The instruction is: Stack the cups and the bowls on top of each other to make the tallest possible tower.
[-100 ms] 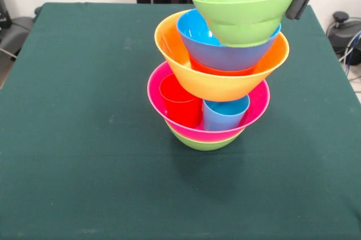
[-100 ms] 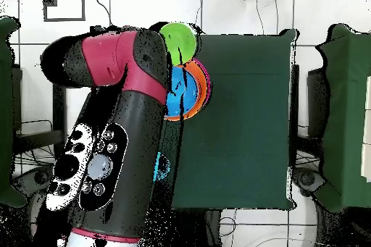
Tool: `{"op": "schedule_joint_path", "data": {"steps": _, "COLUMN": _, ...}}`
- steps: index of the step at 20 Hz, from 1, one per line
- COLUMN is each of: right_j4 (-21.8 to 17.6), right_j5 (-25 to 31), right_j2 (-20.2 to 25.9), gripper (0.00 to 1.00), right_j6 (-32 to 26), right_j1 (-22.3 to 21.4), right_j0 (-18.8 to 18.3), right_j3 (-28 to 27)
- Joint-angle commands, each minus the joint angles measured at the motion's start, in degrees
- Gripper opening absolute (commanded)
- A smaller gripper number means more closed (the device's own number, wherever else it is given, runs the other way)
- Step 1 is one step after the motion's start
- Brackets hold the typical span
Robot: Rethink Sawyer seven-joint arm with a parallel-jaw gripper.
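Observation:
The tower stands mid-table. From the bottom up it is a green bowl [image 1: 203, 143], a large pink bowl [image 1: 256, 101] holding a red cup [image 1: 180, 101] and a light blue cup [image 1: 225, 114], a yellow-orange bowl [image 1: 220, 84], an orange bowl [image 1: 217, 70] and a blue bowl [image 1: 225, 52]. Higher up, held in the air, is a slightly tilted green bowl [image 1: 245, 4]. My gripper [image 1: 287, 3] straddles the top bowl's right rim, one finger inside and one outside, shut on it. Overhead, the top green bowl [image 2: 177, 40] shows beside my arm [image 2: 116, 128].
The dark green table [image 1: 84, 138] stretches around the tower, which leans toward my gripper's side. Black equipment and cables [image 1: 344, 31] lie beyond the table's right edge. In the overhead view my arm hides part of the tower.

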Motion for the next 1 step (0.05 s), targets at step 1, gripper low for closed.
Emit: {"op": "schedule_joint_path", "data": {"steps": 1, "right_j4": -3.99, "right_j5": -2.13, "right_j2": 3.26, "gripper": 0.0, "right_j6": 2.97, "right_j1": 1.75, "right_j0": 0.35, "right_j3": 7.19}}
